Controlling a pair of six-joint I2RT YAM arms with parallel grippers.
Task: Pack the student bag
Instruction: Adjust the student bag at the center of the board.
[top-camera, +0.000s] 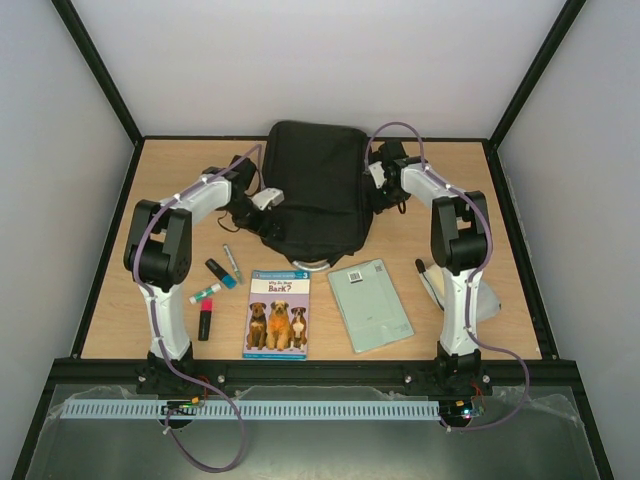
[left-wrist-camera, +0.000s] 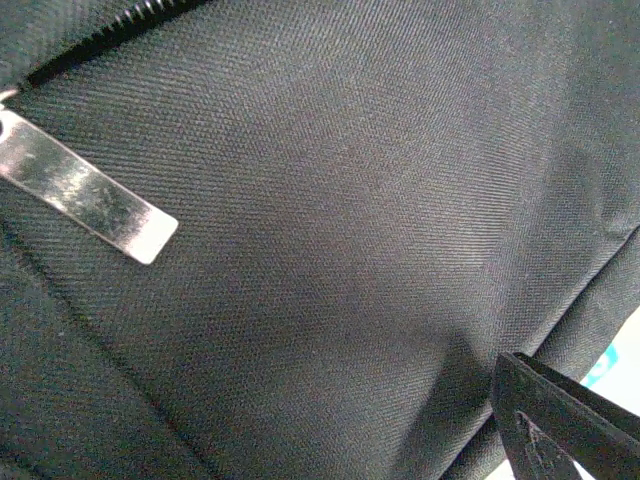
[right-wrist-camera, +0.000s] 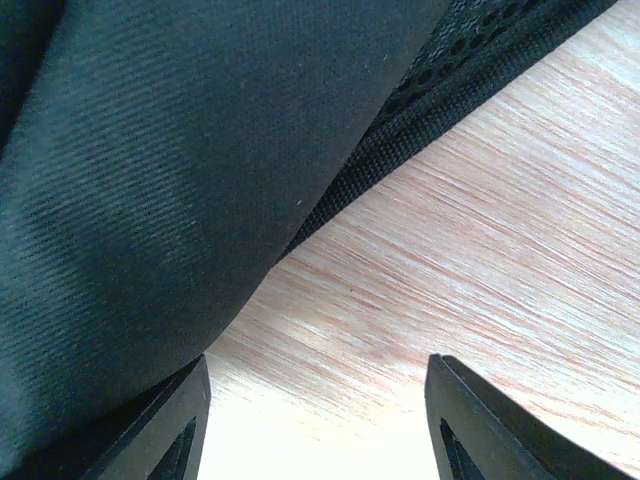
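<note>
The student bag (top-camera: 315, 190), a large black backpack, lies at the middle back of the table. My left gripper (top-camera: 262, 205) is pressed against its left side. In the left wrist view black fabric fills the frame, with a silver zip pull (left-wrist-camera: 85, 195) and zip teeth (left-wrist-camera: 100, 40) at the upper left. Only one of its fingers (left-wrist-camera: 560, 420) shows, far to the right, so the jaws stand wide. My right gripper (right-wrist-camera: 320, 420) is at the bag's right edge, open over bare wood. Its left finger (right-wrist-camera: 150, 430) sits against the bulging fabric (right-wrist-camera: 150, 200), and nothing lies between the fingers.
In front of the bag lie a dog picture book (top-camera: 277, 313), a pale green notebook (top-camera: 370, 305), a pink highlighter (top-camera: 205, 320), a teal highlighter (top-camera: 206, 292), a black marker (top-camera: 221, 273) and a pen (top-camera: 232, 262). A pale pencil case lies by the right arm.
</note>
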